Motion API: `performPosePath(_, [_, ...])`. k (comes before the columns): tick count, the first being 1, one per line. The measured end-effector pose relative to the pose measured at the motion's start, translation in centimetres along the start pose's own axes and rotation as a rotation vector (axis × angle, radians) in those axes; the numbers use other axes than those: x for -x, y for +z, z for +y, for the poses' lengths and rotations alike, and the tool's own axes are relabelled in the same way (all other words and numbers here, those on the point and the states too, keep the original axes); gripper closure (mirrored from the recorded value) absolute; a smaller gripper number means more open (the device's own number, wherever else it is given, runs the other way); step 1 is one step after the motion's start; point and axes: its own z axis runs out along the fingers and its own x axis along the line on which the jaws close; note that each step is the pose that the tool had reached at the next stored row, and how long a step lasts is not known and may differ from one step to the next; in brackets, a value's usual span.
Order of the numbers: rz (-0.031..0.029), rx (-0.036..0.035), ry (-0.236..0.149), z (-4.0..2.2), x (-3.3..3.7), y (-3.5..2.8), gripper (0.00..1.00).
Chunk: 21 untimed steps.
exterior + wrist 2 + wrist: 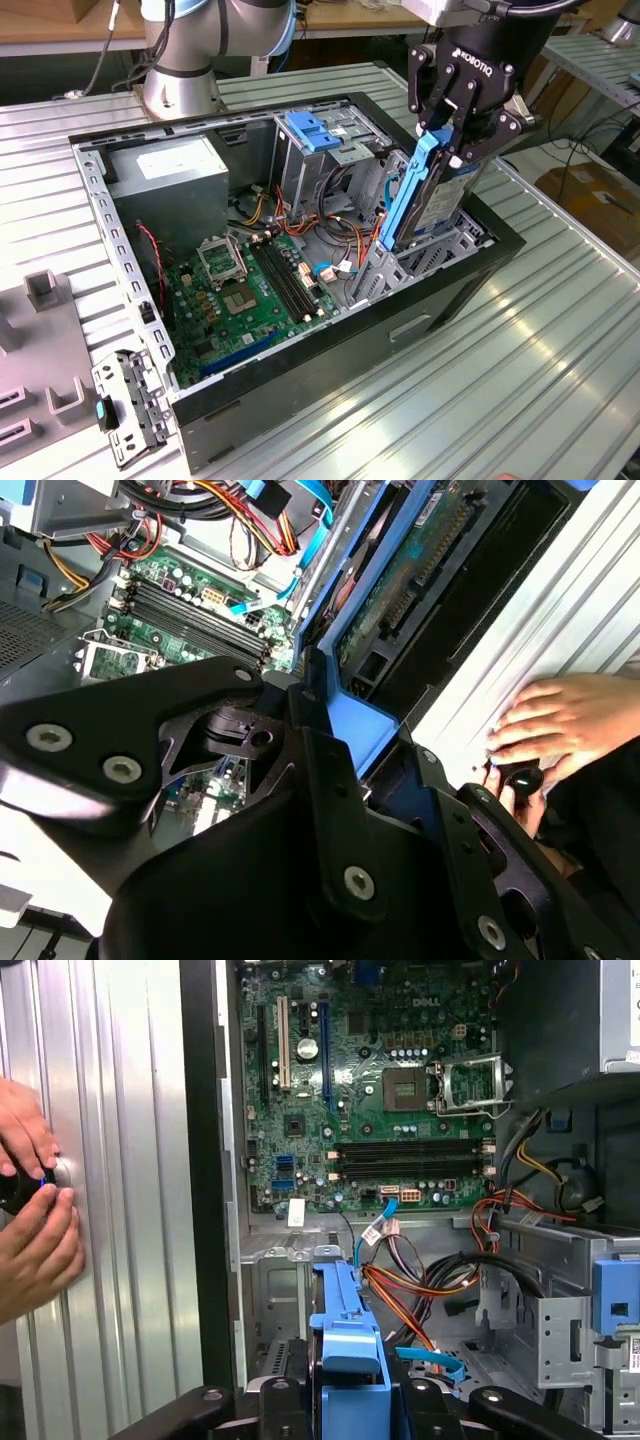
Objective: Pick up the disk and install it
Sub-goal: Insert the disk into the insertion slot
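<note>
The black pincer (452, 138) is grasping the flat silver-grey, blue-railed metal disk (432, 200). It is standing on edge, partly inside the open black computer case (330, 345).

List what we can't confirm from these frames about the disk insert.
1) Lower end of the disk, exterior view: hidden behind the drive cage, so how far it is seated cannot be told.
2) Where the hand meets the disk, first wrist view: cut off by the picture edge.
3) The dark knob beside the case, first wrist view: mostly covered by a person's fingers.
</note>
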Motion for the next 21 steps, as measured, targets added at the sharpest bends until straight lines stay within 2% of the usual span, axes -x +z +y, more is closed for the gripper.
performPosePath(5, [-0.0003, 0.0, 0.0, 0.0, 0.01, 0.08, 0.63])
performPosePath(6, [-0.0001, 0.0005, 0.0, -0.02, 0.01, 0.35, 0.62])
performPosePath(7, [-0.0002, 0.0006, 0.0, 0.0, 0.03, 0.78, 0.55])
performPosePath(8, [0.0, 0.0007, 0.0, 0.03, 0.05, 1.17, 0.55])
performPosePath(9, [0.0, 0.0002, 0.0, 0.06, 0.05, 1.21, 0.55])
performPosePath(10, [-0.0001, 0.0001, 0.0, 0.05, 0.04, 0.82, 0.55])
performPosePath(11, [-0.0001, 0.0001, -0.001, 0.02, 0.01, 0.13, 0.55])
performPosePath(12, [-0.0001, 0.0007, 0.0, -0.02, -0.04, -0.83, 0.55])
performPosePath(13, [0.0003, 0.0058, -0.001, -0.12, -0.05, -1.41, 0.55])
performPosePath(14, [0.0006, 0.0164, -0.001, -0.31, -0.07, -2.06, 0.55])
performPosePath(15, [0.0013, 0.0255, -0.002, -0.51, -0.07, -2.38, 0.55])
performPosePath(16, [0.0015, 0.031, -0.002, -0.57, -0.08, -2.52, 0.55])
performPosePath(17, [-0.0007, 0.0383, -0.002, -0.72, -0.07, -2.62, 0.55])
performPosePath(18, [-0.0013, 0.048, -0.003, -1.0, -0.07, -2.83, 0.55])
performPosePath(20, [-0.0012, 0.0587, -0.003, -1.38, -0.05, -2.84, 0.55])
performPosePath(21, [-0.0005, 0.0707, -0.003, -1.99, -0.01, -2.82, 0.55])
